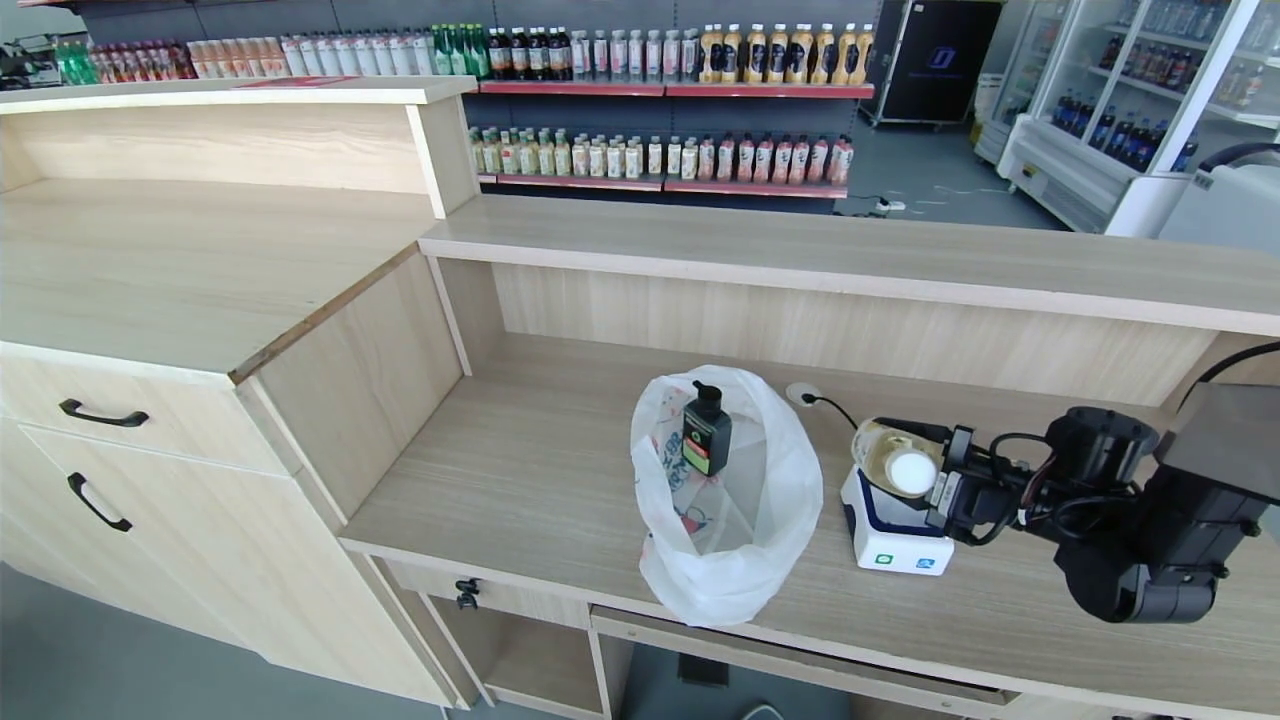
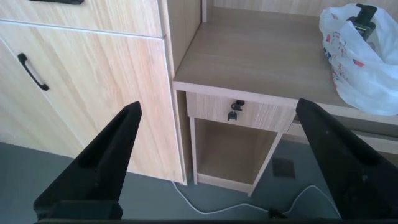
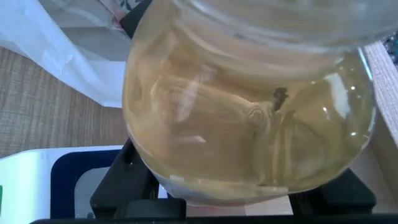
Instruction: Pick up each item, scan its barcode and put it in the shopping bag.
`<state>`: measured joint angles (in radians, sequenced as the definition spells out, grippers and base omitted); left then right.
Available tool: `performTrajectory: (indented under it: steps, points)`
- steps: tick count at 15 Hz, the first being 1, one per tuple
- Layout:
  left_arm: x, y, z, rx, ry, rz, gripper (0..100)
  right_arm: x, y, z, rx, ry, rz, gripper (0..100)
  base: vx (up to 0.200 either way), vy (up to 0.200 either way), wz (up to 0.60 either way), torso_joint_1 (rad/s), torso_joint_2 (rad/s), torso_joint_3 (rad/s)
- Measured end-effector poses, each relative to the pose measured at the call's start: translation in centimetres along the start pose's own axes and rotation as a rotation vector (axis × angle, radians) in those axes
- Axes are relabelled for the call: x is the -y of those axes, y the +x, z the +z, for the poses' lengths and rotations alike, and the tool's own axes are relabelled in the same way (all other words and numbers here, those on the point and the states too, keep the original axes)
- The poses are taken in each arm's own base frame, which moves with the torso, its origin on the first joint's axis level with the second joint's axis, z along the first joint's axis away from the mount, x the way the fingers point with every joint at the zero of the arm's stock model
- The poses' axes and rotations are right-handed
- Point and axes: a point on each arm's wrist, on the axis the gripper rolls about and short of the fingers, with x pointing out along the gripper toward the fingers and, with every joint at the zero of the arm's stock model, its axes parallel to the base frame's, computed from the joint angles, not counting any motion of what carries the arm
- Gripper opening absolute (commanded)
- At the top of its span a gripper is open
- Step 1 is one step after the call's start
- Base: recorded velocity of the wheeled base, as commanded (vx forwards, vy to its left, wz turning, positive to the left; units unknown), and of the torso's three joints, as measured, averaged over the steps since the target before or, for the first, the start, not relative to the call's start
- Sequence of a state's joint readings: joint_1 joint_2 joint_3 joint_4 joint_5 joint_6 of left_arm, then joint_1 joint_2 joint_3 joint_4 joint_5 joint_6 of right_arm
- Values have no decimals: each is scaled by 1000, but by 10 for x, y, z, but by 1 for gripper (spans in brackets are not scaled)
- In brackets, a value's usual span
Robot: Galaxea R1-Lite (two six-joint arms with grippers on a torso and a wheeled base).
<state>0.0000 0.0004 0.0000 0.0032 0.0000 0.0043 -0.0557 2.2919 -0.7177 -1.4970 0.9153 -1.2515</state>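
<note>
On the shop counter, the right gripper clamps a yellowish bottle over the scanner, perhaps touching it, beside the bag with a dark bottle inside. The left gripper hangs spread.

1. The right arm, at the lower right of the head view, is finished all in matte black and built from chunky, rounded joint housings.
2. A boxier dark grey segment is seen at the far right edge of that frame.
3. Thin black cables are looped loosely between the wrist and the right gripper.
4. A small pale patch can be made out on the wrist block, too tiny to be read.
5. The left gripper is fitted with two plain black fingers, shaped like long wedges tapered to a point.
6. In the right wrist view, the same flat black finish is seen on the finger bases.
</note>
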Motion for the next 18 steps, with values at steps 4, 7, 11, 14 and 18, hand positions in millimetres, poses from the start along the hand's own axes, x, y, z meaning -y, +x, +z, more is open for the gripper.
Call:
performTrajectory:
  steps: [4, 7, 11, 14, 18]
  points:
    - [0, 0, 0, 0, 0, 0, 100, -3, 2, 0, 5, 2, 5, 0, 0, 0, 0, 0, 0, 0]
    - [0, 0, 0, 0, 0, 0, 100, -4, 3, -1, 5, 6, 8, 0, 0, 0, 0, 0, 0, 0]
    - [0, 0, 0, 0, 0, 0, 100, -3, 3, 0, 5, 8, 8, 0, 0, 0, 0, 0, 0, 0]
    - [0, 0, 0, 0, 0, 0, 100, 2, 2, 3, 6, 4, 1, 0, 0, 0, 0, 0, 0, 0]
    - [0, 0, 0, 0, 0, 0, 100, 29, -5, 21, 8, 102, -26, 0, 0, 0, 0, 0, 0, 0]
